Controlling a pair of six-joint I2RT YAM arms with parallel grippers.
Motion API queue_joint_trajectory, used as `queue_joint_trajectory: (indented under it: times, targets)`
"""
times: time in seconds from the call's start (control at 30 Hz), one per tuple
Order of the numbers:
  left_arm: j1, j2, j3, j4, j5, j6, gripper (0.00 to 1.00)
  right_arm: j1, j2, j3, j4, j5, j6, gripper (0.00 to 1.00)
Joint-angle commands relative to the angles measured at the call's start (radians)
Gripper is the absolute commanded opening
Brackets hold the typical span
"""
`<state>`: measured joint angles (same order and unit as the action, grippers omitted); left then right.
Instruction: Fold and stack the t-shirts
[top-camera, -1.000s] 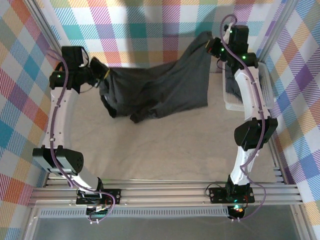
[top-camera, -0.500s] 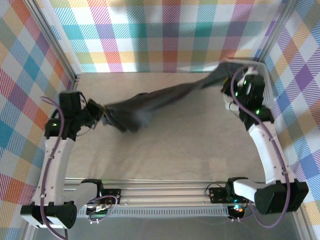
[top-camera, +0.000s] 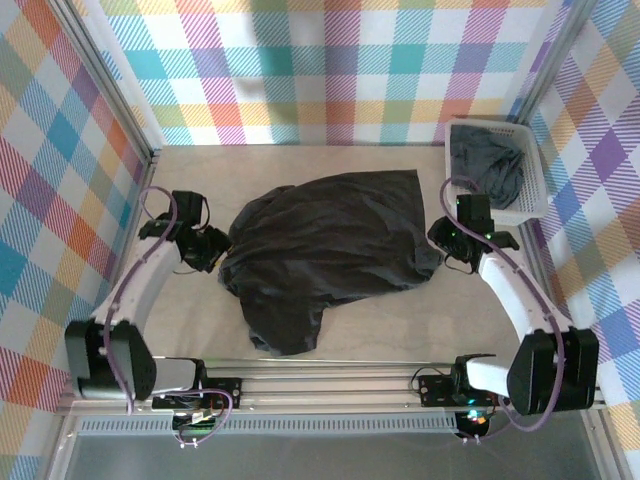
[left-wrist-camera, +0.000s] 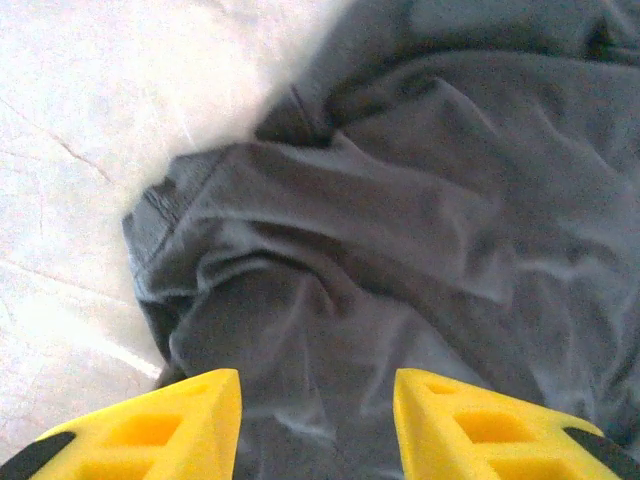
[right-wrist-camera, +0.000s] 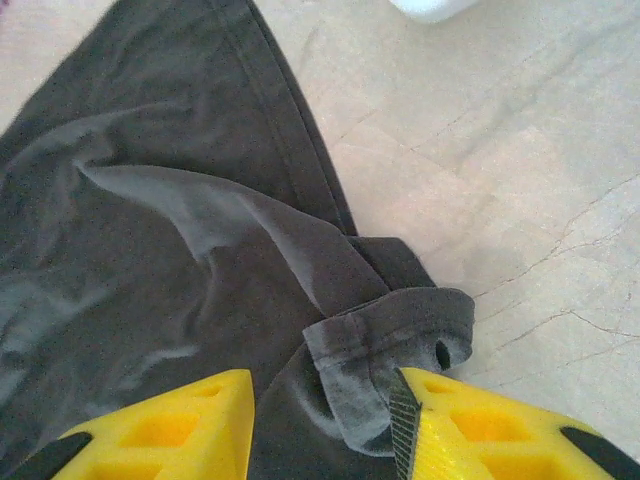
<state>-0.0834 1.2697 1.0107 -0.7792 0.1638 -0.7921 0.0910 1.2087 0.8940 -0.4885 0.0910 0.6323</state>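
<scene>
A dark charcoal t-shirt (top-camera: 330, 240) lies spread but rumpled at centre, while a second t-shirt (top-camera: 490, 165) sits crumpled inside the white basket (top-camera: 533, 180) at far right.

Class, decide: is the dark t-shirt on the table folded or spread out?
Spread out: the t-shirt lies wide and rumpled across the table, with no neat fold.

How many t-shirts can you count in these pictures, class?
2: one t-shirt lies rumpled in the middle of the table; a second t-shirt is bunched in the white basket, far right. More may hide beneath it.
</scene>
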Motion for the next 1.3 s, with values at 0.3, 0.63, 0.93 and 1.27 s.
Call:
queue_joint_trajectory:
  times: [0.3,0.63,0.93,1.27]
  targets:
    - [-0.184,-0.002,-0.223,0.056,0.041,-0.171,0.40,-0.004,0.056,-0.009,-0.036,-0.167,0.000,0.43]
    - [-0.172,0.208,-0.028,0.033,-0.085,-0.074,0.38,-0.057,0.212,0.028,-0.059,-0.105,0.114,0.44]
    - [-0.120,0.337,-0.055,0.053,-0.107,-0.010,0.34,-0.123,0.368,0.048,-0.028,-0.214,0.152,0.36]
    - [-0.027,0.412,-0.037,0.051,-0.130,0.075,0.12,-0.127,0.147,-0.083,-0.238,-0.023,0.126,0.00]
